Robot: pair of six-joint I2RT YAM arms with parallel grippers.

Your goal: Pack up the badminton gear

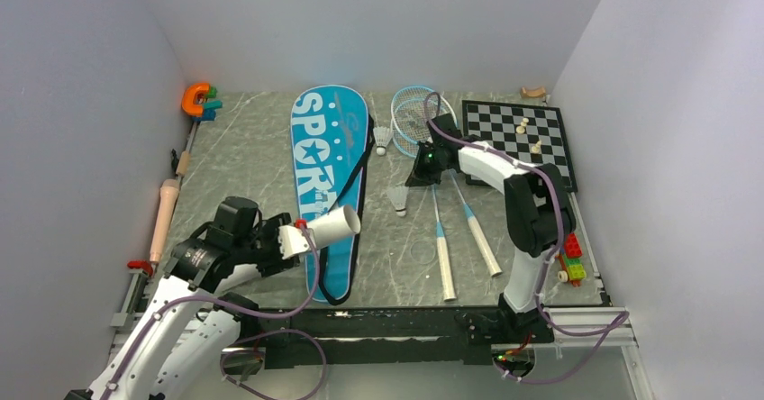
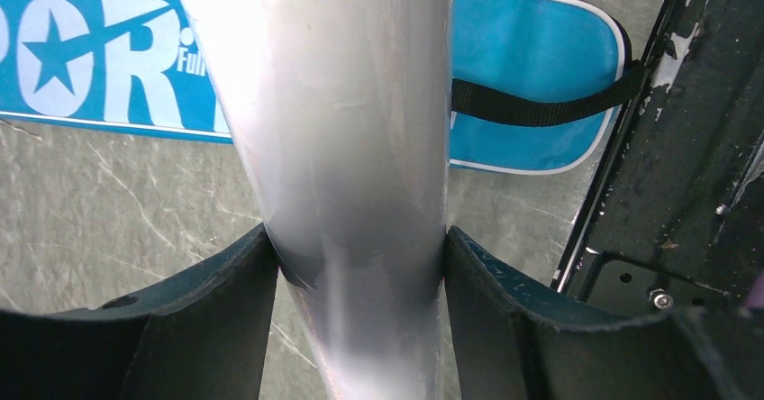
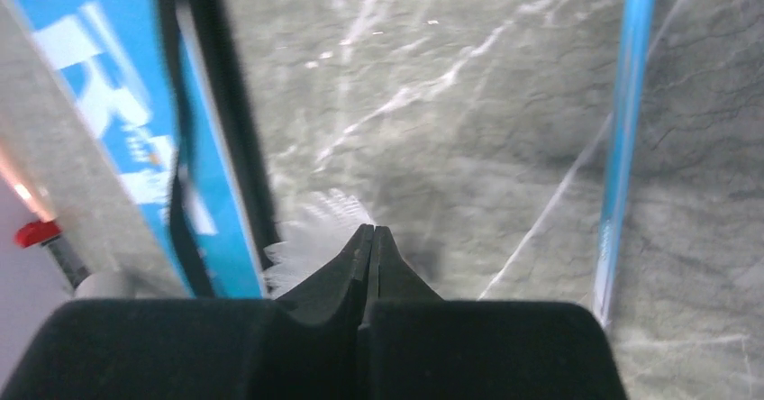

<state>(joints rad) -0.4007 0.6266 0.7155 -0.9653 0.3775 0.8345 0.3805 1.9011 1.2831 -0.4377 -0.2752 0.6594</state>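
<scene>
My left gripper [image 1: 290, 238] is shut on the long white tube [image 1: 330, 226], whose open end points right over the blue "SPORT" bag [image 1: 326, 161]. In the left wrist view the tube [image 2: 347, 148] fills the gap between both fingers [image 2: 225, 319]. My right gripper [image 3: 373, 231] is shut, its pads meeting. White feathers of a shuttlecock [image 3: 311, 229] show just left of its tips; I cannot tell whether it touches them. Two shuttlecocks [image 1: 399, 201] [image 1: 383, 139] lie on the table. Two light-blue rackets [image 1: 440, 229] [image 1: 475, 222] lie right of the bag.
A chessboard [image 1: 518, 143] with several pieces sits at the back right. An orange clamp [image 1: 195, 99] is at the back left, and a wooden handle [image 1: 165, 220] lies along the left edge. Coloured blocks [image 1: 572, 260] sit by the right arm's base.
</scene>
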